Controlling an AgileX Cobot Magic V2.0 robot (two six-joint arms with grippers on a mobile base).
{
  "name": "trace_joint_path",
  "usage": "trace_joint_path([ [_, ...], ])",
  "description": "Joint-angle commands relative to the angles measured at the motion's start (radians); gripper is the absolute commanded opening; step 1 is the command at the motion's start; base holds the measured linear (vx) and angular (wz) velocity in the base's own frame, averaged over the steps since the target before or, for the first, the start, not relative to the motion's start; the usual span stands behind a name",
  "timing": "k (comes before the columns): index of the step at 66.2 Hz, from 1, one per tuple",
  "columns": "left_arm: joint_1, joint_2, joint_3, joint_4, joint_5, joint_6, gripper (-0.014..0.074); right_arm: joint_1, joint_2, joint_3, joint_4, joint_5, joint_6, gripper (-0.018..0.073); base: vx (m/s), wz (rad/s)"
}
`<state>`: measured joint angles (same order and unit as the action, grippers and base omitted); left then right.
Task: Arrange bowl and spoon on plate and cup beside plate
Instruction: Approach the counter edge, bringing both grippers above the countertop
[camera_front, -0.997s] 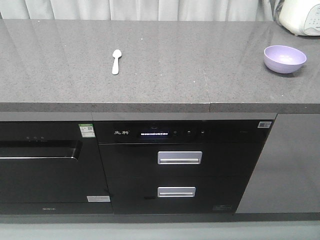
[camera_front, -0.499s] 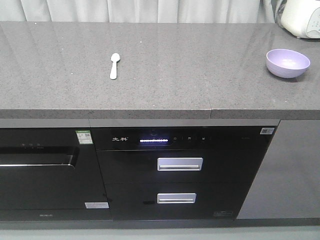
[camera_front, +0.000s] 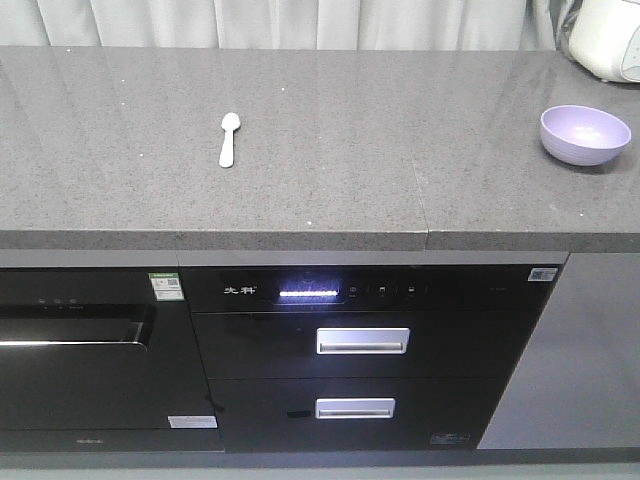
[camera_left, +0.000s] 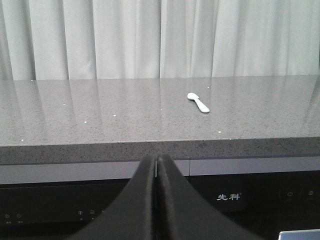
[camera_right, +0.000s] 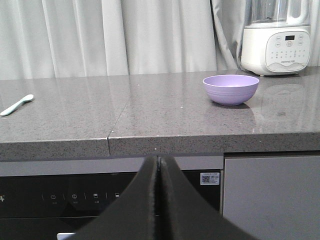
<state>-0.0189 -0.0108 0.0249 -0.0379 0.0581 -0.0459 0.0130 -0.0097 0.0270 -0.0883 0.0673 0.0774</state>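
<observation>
Lower in the front view than a second ago sit the spoon (camera_front: 229, 139) and the bowl (camera_front: 585, 135), and the front edge of the table (camera_front: 330, 215) and the black drawers (camera_front: 362, 341) under it have dropped with them; the whole scene has slid as one. The spoon lies flat on the grey table, left of the middle, with its scoop toward the curtain (camera_left: 150, 40). The bowl stands upright at the far right, well apart from the spoon and near a white appliance (camera_right: 278, 37). The left gripper (camera_left: 157, 159) hangs in front of the table edge with its fingers pressed together on nothing. The right gripper (camera_right: 158, 160) does the same.
</observation>
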Motion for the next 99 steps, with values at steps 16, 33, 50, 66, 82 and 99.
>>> trace_joint_path([
  [16,0.000,0.004,0.030,-0.001,-0.068,-0.005,-0.0006,-0.006,0.006,0.016,-0.011,-0.076,-0.009,-0.0005,0.04,0.01],
  [33,0.000,0.004,0.030,-0.001,-0.068,-0.005,-0.0006,-0.006,0.006,0.016,-0.011,-0.076,-0.009,-0.0005,0.04,0.00],
  [50,0.000,0.004,0.030,-0.001,-0.068,-0.005,-0.0006,-0.006,0.006,0.016,-0.011,-0.076,-0.009,-0.0005,0.04,0.00],
  [66,0.000,0.004,0.030,-0.001,-0.068,-0.005,-0.0006,-0.006,0.006,0.016,-0.011,-0.076,-0.009,-0.0005,0.03,0.00],
  [82,0.000,0.004,0.030,-0.001,-0.068,-0.005,-0.0006,-0.006,0.006,0.016,-0.011,-0.076,-0.009,-0.0005,0.03,0.01],
  [99,0.000,0.004,0.030,-0.001,-0.068,-0.005,-0.0006,-0.006,0.006,0.016,-0.011,-0.076,-0.009,-0.0005,0.03,0.01],
])
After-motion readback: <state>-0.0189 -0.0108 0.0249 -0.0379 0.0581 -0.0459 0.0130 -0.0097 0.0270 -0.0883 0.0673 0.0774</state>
